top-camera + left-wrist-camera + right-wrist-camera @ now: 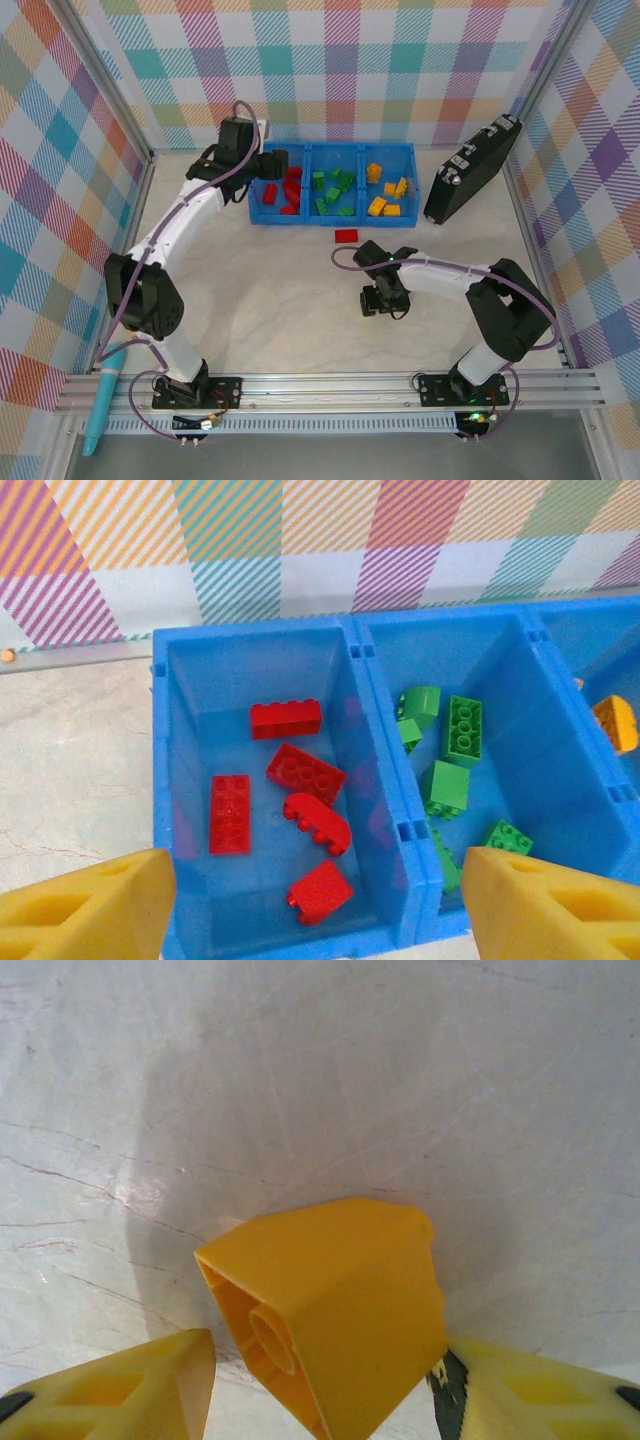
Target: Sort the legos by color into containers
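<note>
Right jaws either side, yellow lego [330, 1310] between

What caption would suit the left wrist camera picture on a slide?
Open end effector above the blue tray's compartment of five red bricks, green bricks in the next one.

Pale table [270, 300] carries blue tray [290, 219], black case [470, 170], red brick [348, 236].

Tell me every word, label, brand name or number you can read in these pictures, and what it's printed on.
No text can be read in any of the views.
Black case: silver fittings, no legible label.
Red bricks: any lettering on the studs is too small to read.
Yellow brick: plain faces, no marking visible.
Blue tray: no marking visible.
</note>
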`<state>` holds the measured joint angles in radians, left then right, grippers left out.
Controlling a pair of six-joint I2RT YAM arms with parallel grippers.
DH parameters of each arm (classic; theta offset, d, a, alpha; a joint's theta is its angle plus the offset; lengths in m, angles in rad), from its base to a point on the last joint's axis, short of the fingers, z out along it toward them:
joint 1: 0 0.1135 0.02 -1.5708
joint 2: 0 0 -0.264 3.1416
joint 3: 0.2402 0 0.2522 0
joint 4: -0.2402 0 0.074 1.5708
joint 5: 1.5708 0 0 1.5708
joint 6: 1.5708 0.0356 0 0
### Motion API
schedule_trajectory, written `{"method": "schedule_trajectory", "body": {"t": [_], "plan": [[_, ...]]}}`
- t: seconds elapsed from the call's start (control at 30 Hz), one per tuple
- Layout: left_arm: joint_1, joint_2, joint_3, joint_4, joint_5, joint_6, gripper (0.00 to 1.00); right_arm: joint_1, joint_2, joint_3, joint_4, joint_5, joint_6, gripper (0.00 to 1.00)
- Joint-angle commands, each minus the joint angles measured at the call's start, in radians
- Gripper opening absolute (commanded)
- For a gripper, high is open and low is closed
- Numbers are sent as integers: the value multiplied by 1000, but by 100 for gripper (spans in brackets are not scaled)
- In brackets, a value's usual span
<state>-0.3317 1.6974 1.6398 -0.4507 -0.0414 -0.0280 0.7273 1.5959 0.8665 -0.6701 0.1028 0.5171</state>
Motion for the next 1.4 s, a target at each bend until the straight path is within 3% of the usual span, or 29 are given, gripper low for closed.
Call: {"method": "schedule_trajectory", "body": {"t": [0.0,0.77,0.97,1.37], "plan": [[-12,-76,-12,-40,11,28,76,-2,28,28,87,47,-41,59],[-13,-174,-37,-75,-8,47,78,-2,14,49,37,69,-63,59],[-13,-186,-29,-86,-14,54,78,-2,41,46,38,51,-71,53],[-13,-293,-24,-213,-44,82,79,-18,34,124,-42,70,-144,31]]}}
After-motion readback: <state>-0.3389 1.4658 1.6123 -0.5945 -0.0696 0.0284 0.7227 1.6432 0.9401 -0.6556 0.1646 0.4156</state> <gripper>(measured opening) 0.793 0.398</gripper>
